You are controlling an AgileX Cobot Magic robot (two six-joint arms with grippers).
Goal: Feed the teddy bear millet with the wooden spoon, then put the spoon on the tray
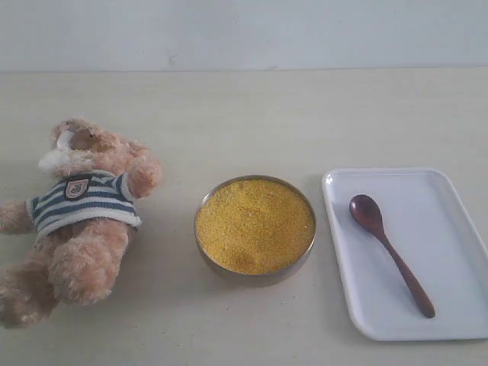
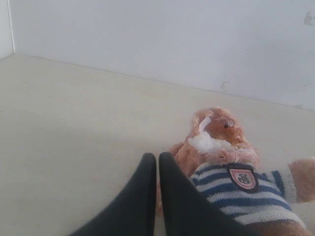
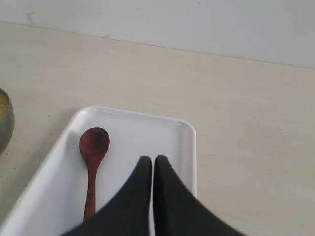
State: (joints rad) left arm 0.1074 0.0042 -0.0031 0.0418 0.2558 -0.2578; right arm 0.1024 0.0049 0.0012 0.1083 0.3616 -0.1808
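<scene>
The teddy bear (image 1: 80, 213) lies on its back at the table's left, in a navy-and-white striped shirt with a badge. A metal bowl (image 1: 255, 276) of yellow millet (image 1: 255, 224) stands in the middle. On the right, the white tray (image 1: 450, 252) holds the wooden spoon (image 1: 389, 250), its bowl toward the back. Neither arm shows in the exterior view. My left gripper (image 2: 157, 156) is shut and empty beside the teddy bear (image 2: 231, 162). Above the tray (image 3: 167, 135) my right gripper (image 3: 152, 159) is shut with nothing in it, the wooden spoon (image 3: 92, 162) lying apart beside it.
A pale wall (image 1: 244, 30) runs along the table's far edge. Bare tabletop (image 1: 252, 122) lies behind the bear, bowl and tray. The tray's right side reaches the edge of the exterior view.
</scene>
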